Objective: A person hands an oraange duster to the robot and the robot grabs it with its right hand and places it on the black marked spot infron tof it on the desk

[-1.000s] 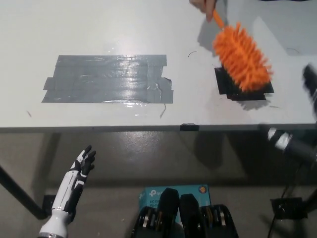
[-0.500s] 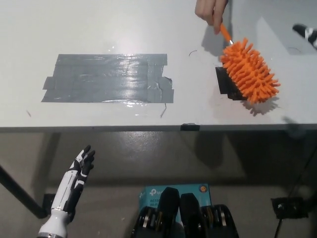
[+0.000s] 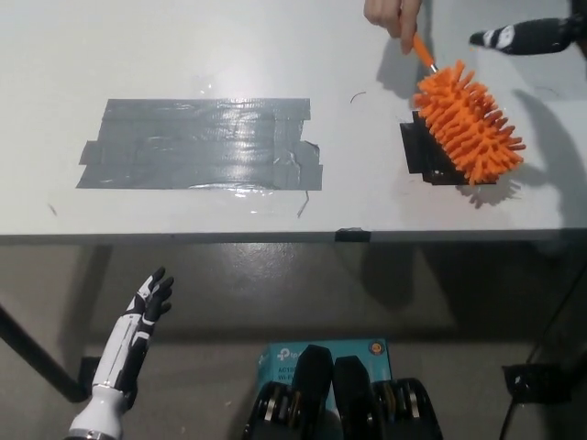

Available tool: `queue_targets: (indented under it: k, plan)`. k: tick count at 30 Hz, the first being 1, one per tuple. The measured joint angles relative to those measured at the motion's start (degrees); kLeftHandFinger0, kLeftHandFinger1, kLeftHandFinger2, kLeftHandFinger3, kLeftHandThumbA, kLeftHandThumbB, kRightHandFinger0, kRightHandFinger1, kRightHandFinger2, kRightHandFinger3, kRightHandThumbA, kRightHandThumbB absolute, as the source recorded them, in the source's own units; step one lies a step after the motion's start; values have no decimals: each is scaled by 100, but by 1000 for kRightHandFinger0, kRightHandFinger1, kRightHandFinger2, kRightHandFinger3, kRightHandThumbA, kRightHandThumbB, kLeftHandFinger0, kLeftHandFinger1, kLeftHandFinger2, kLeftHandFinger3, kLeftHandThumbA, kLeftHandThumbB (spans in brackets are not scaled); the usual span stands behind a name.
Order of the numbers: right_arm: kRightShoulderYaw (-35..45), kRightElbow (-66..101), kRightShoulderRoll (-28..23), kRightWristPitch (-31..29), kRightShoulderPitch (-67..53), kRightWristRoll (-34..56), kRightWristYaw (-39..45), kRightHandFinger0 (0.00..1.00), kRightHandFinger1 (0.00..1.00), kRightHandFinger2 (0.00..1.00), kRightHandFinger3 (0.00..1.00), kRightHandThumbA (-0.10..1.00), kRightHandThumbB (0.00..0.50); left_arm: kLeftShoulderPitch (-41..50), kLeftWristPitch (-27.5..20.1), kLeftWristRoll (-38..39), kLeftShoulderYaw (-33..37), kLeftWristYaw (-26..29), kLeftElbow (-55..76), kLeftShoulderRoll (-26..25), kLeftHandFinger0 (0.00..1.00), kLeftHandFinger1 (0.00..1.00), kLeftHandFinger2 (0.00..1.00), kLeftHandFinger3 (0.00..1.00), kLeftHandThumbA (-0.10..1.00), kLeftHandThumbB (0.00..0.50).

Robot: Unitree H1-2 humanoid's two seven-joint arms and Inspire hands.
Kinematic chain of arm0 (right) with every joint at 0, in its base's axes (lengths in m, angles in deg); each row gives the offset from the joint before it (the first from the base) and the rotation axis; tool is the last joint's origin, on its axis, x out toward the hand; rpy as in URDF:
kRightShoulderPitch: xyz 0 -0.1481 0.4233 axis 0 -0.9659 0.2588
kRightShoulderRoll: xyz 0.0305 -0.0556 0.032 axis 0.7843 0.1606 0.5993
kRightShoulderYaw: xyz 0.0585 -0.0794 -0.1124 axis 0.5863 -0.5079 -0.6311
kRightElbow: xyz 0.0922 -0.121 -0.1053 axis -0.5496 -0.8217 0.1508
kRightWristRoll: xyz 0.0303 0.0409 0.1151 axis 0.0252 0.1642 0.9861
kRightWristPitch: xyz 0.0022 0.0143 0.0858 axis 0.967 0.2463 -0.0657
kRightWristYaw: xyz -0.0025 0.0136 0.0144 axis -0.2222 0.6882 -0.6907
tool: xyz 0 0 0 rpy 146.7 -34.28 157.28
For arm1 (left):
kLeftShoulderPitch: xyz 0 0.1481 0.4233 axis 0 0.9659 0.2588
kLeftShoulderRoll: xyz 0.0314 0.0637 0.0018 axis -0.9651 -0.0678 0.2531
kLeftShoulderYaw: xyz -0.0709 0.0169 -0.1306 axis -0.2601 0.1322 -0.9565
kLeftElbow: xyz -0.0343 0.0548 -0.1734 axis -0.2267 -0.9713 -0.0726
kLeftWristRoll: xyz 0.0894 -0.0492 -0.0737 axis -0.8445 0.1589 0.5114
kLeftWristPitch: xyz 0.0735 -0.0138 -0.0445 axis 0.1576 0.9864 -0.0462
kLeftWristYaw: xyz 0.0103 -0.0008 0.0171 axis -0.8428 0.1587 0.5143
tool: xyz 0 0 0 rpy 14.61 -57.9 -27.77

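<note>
A person's hand (image 3: 393, 16) holds the orange duster (image 3: 468, 121) over the black marked spot (image 3: 429, 154); right hand (image 3: 521, 36) nearby, fingers unreadable; left hand (image 3: 147, 302) hangs released below the table (image 3: 183, 55).

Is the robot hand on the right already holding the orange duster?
No, a person's hand holds the orange duster by its handle; the right robot hand is apart from it.

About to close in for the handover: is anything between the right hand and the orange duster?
Nothing visible stands between them. The right hand is at the top right over the desk, apart from the orange duster, with only bare desk between. A person's hand holds the duster's handle from the other side. The left hand rests below the desk edge.
</note>
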Motion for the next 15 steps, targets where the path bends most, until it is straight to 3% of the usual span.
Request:
queue_targets:
  k: [2, 6, 15]
  plan:
    - [-59, -420, 6, 13, 110, -9, 73, 1000, 1000, 1000, 1000, 1000, 382, -15, 0, 7, -10, -17, 1, 0, 1000, 1000, 1000, 1000, 955, 238]
    - [-77, -1145, 54, 27, 209, 12, 123, 1000, 1000, 1000, 1000, 1000, 348, -22, 1, 23, -46, -31, 1, 0, 1000, 1000, 1000, 1000, 951, 227]
    - [-595, -2076, 85, 45, 207, 88, 40, 1000, 1000, 1000, 1000, 1000, 366, -22, 0, 30, -60, -33, 1, -2, 1000, 1000, 1000, 1000, 954, 208]
